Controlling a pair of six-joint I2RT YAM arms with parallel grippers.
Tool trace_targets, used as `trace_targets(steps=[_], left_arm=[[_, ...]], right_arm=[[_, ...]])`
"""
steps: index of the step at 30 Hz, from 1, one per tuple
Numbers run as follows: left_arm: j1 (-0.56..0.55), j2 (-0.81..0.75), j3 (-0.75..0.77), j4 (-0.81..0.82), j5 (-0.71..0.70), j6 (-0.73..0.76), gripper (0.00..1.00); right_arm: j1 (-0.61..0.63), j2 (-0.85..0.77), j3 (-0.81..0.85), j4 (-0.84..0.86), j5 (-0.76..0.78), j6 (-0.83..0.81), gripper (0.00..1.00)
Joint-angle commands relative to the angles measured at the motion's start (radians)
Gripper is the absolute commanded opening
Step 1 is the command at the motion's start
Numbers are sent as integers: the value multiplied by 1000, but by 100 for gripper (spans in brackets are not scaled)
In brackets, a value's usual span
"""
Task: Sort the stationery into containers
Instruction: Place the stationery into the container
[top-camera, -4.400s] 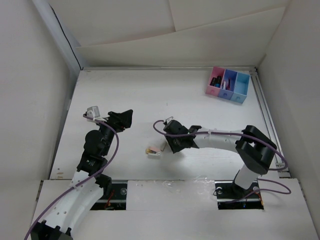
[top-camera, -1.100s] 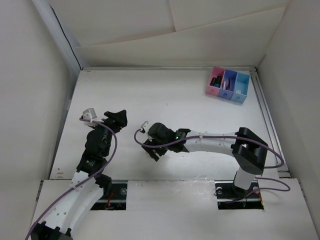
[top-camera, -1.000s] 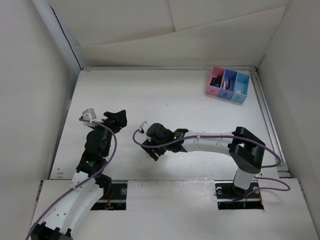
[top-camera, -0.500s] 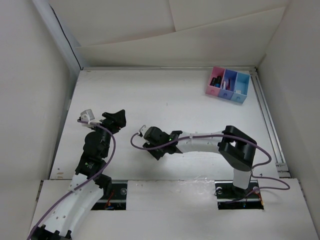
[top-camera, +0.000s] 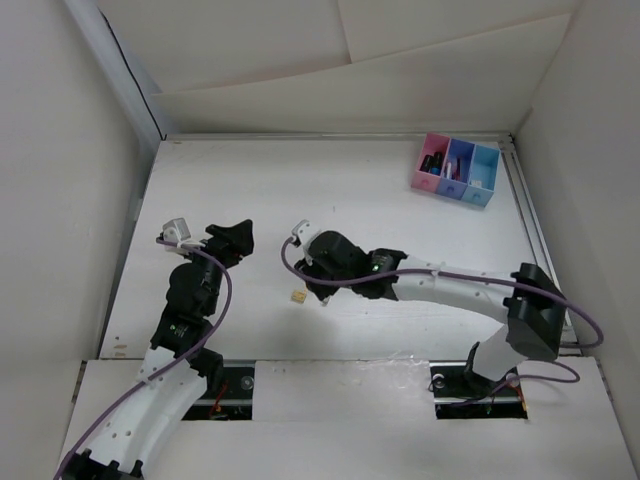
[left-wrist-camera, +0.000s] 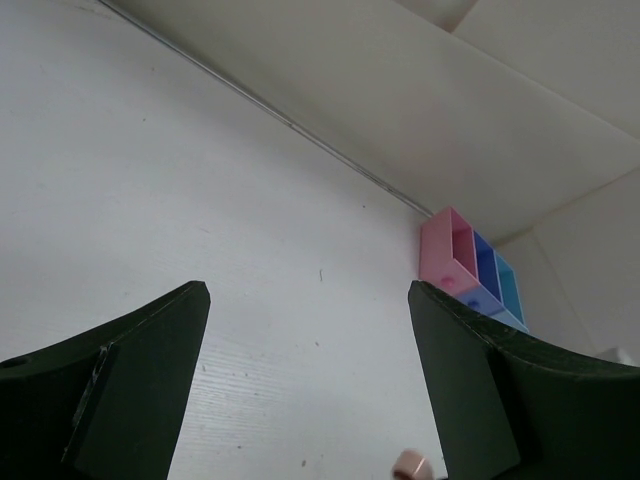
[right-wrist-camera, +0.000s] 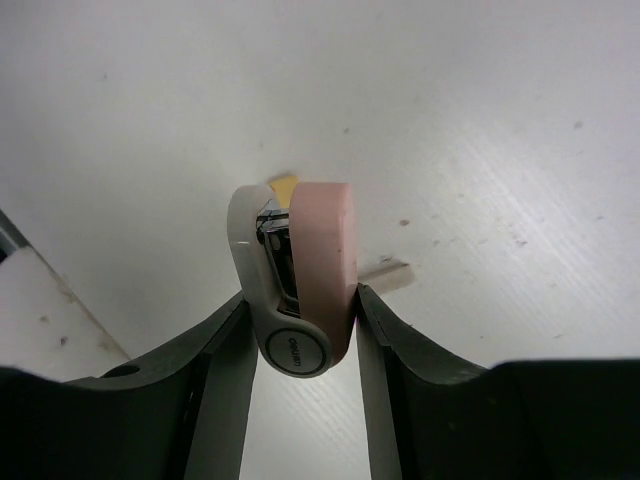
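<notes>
My right gripper (top-camera: 318, 272) is shut on a small pink and grey stapler (right-wrist-camera: 300, 275), held by its hinge end just above the table; in the right wrist view the gripper (right-wrist-camera: 300, 345) has a finger against each side of it. A small beige eraser-like block (top-camera: 298, 296) lies on the table just left of it, and also shows in the right wrist view (right-wrist-camera: 388, 275). My left gripper (top-camera: 232, 240) is open and empty, left of centre. The joined pink, blue and light blue bins (top-camera: 458, 167) stand at the far right. No pens show on the table.
Dark items lie in the pink and blue bins. White walls enclose the table on the left, back and right, with a metal rail (top-camera: 535, 240) along the right edge. The bins also show far off in the left wrist view (left-wrist-camera: 470, 268).
My right gripper reached left over the items near the front, shut on the stapler and has come back right and up with it. The beige block stays on the table. The left arm barely moved.
</notes>
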Motion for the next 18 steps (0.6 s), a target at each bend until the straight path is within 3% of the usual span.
trace_targets(steps=[1,6,11,15,18], left_arm=[[-2,0,14,65,34,-4,78],[-2,44,5,123,107,-4,78],[-2,147,32,138,194,16,78],[-2,149,46,148,216,16,78],[-2,149,46,148,216,16,78]], right_arm=[[-91,-76,-21,69,67,8,20],[-347,-98,30,171,176,88,19],[-671,-23,141,144,415,212,19],[-881,43,224,119,460,277,17],[-1002,112,282,129,397,289,17]])
